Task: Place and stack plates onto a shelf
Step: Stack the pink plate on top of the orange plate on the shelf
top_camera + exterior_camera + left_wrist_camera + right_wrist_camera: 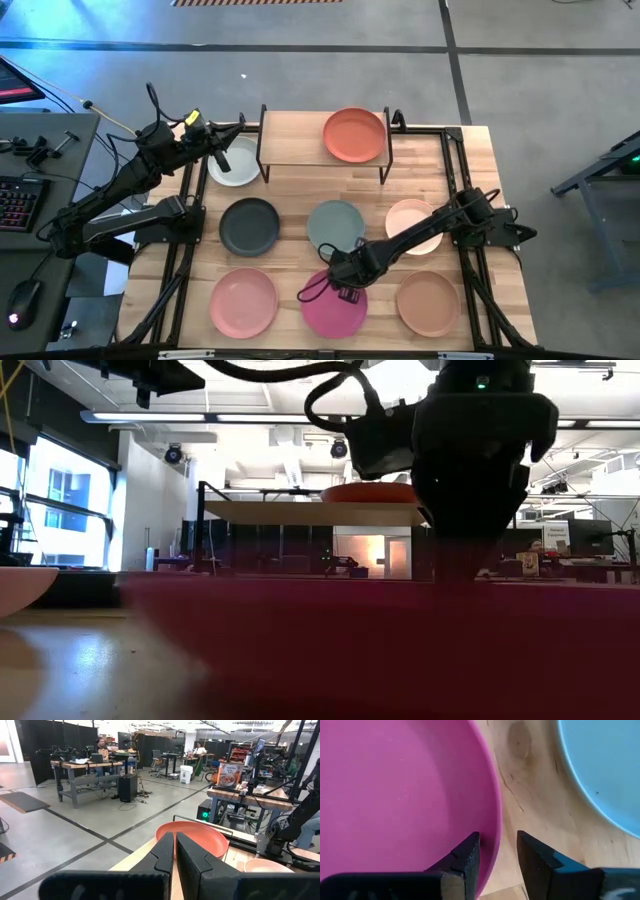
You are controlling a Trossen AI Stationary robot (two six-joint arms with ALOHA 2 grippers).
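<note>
The shelf [300, 150] stands at the table's far edge with the terracotta plate [354, 135] on its right half. Seven more plates lie flat on the table: white-grey [240, 170], charcoal [250, 225], sage green [336, 222], cream-peach [408, 218], light pink [243, 302], magenta [335, 312], tan [427, 303]. My right gripper [335, 270] is open, low over the magenta plate's far rim [495, 820]. One finger stands inside the rim and one outside. My left gripper [222, 155] is shut and empty above the white-grey plate, left of the shelf; its wrist view shows the terracotta plate [197, 835].
Black metal frame rails [455, 180] run along the table's left and right sides. The shelf's left half [290, 135] is bare wood. A desk with a keyboard [15, 200] sits left of the table. In the low view the magenta plate [400, 650] fills the foreground.
</note>
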